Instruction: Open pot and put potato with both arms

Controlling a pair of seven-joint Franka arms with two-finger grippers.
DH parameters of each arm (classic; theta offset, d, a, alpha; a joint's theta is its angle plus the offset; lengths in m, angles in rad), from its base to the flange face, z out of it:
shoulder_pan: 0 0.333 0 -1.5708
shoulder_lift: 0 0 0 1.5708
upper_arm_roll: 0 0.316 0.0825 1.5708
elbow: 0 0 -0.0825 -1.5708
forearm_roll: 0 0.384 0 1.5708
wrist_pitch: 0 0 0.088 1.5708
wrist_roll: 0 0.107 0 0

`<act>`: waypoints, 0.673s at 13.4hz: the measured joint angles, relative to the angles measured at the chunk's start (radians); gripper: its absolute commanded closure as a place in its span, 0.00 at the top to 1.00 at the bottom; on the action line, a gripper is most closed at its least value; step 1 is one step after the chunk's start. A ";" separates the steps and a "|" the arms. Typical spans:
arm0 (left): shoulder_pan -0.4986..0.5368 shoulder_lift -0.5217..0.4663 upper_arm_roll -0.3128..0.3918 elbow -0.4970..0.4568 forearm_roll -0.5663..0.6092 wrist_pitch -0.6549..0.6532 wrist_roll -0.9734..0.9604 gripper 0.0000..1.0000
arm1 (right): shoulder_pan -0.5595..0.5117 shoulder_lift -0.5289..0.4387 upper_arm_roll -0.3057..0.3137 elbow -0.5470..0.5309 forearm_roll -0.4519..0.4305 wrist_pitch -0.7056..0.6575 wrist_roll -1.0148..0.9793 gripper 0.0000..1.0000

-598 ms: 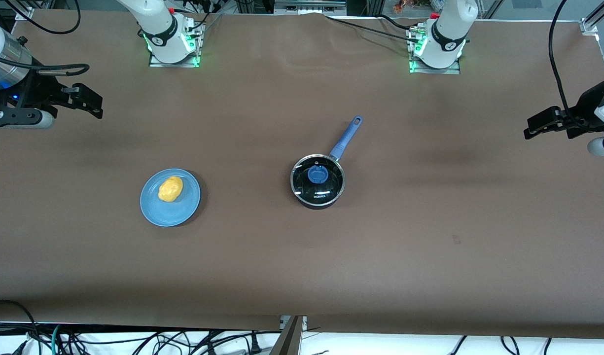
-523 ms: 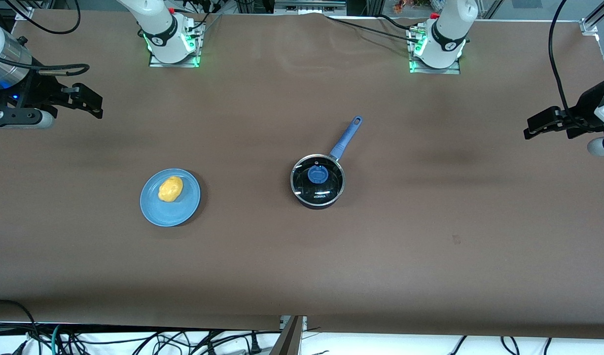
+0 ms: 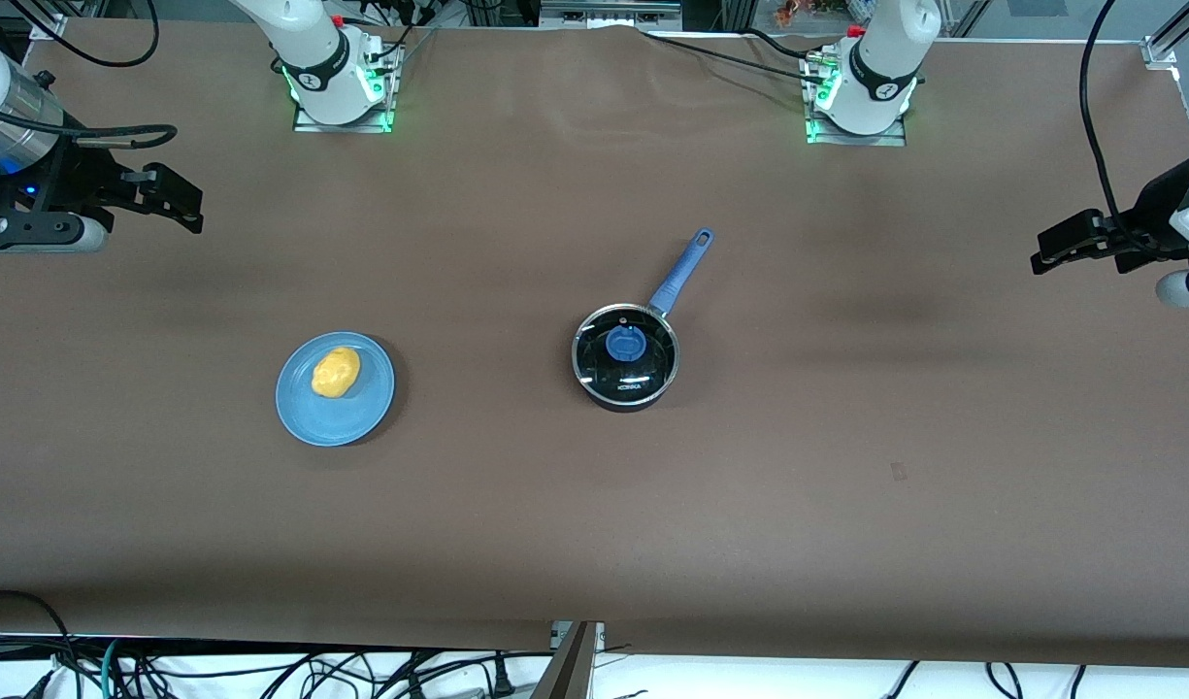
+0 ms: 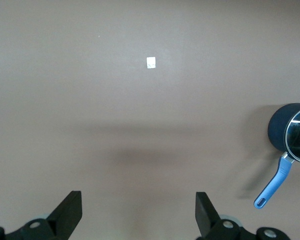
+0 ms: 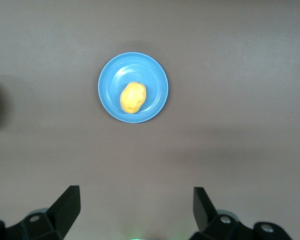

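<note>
left gripper (image 3: 1040,260) hangs over bare table at the left arm's end, fingers (image 4: 70,212) spread wide, holding nothing. right gripper (image 3: 191,209) hangs over the right arm's end of the table, also released and empty, fingers (image 5: 67,205) wide apart.

saucepan (image 3: 625,354) sits mid-table, glass lid (image 3: 643,364) on it with the blue knob (image 3: 624,343) centred, blue handle (image 3: 681,272) angled up toward the left arm's base. potato (image 3: 336,372) lies on the blue plate (image 3: 308,413), well apart from the pan, toward the right arm's end.

nothing started yet by the look of it; lid comes off first.

risks you should watch:
- knob is small and looks smooth. an off-centre pinch likely slips, or tips the lid and drags the pan.
- glass lid: set it down flat, don't drop it.
- potato is lumpy and can roll; a shallow pinch may squirt it off the plate or shove the plate.
- both arms converge on the pan, so stagger them or they clash.
</note>
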 measured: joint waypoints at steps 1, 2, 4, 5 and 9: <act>0.000 0.000 0.000 0.000 0.000 0.000 0.000 1.00 | 0.000 0.001 0.000 0.000 0.000 0.003 0.000 1.00; -0.001 0.000 0.000 0.000 0.000 0.000 0.000 1.00 | 0.000 0.006 0.001 -0.001 0.000 0.011 0.000 1.00; -0.003 0.001 -0.003 0.000 0.000 0.000 0.000 1.00 | 0.005 0.054 0.002 -0.004 0.000 0.020 -0.001 1.00; -0.005 0.002 -0.005 0.000 0.000 -0.001 0.000 1.00 | 0.008 0.093 0.002 -0.005 0.000 0.024 -0.001 1.00; -0.077 0.040 -0.016 0.000 0.000 0.000 -0.062 1.00 | 0.013 0.298 0.000 -0.009 -0.001 0.106 0.000 1.00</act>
